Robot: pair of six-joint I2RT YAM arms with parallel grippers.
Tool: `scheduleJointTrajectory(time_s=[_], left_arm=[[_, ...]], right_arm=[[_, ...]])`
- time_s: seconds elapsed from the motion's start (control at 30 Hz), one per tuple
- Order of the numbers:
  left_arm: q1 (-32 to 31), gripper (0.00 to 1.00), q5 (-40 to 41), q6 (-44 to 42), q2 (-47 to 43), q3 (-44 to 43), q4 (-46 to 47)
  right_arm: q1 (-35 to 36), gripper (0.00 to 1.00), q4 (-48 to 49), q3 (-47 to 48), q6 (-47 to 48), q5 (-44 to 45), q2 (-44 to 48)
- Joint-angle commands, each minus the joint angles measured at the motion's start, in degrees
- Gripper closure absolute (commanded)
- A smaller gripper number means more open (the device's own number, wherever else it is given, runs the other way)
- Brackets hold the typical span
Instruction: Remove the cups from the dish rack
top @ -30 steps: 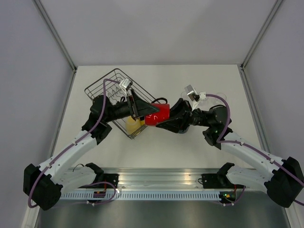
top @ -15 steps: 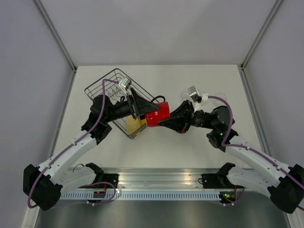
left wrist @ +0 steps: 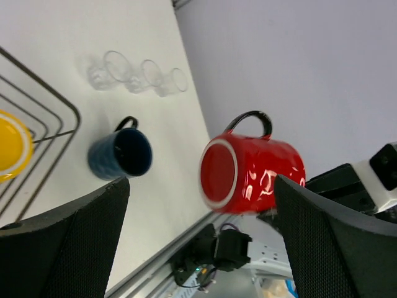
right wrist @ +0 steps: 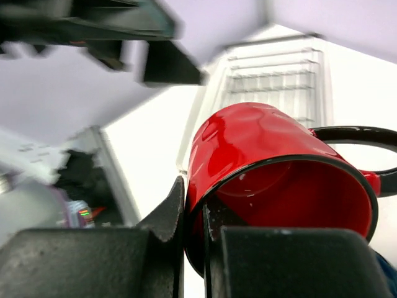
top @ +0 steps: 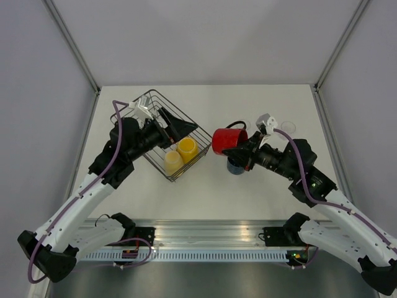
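Handover: red mug [top: 229,139] has left the left end effector [top: 173,124], whose fingers now stand spread apart over the dish rack [top: 175,178].
Grip: right end effector [right wrist: 193,211] clamped on the mug's rim, above the table [top: 186,205].
Remaining: yellow mugs [top: 187,148] still racked.

Four mugs [top: 228,140], three tumblers [left wrist: 141,74], one dish rack [top: 192,155].

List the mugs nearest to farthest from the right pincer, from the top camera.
1. Red mug, gripped by the right pincer.
2. Dark blue mug, on the table beside it.
3. Orange-yellow mug, in the dish rack.
4. Pale yellow mug, rack's near corner.
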State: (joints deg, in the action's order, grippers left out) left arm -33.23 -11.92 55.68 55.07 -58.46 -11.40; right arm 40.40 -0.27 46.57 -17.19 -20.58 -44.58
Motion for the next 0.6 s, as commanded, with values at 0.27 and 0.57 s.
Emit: scheduleJointTrajectory(time_s=[0.27,0.57], left_arm=[[0.01,0.0,6.91,-25.87,-2.24,-11.06,-21.62],[0.01,0.0,11.66,-34.93,-7.87,-8.17,-30.7]], right_arm=[[-0.32,1.0,-37.23,17.5,9.28,41.39,-12.1],[-11.03,1.0,-40.95,17.07,12.26,36.68,-18.52]])
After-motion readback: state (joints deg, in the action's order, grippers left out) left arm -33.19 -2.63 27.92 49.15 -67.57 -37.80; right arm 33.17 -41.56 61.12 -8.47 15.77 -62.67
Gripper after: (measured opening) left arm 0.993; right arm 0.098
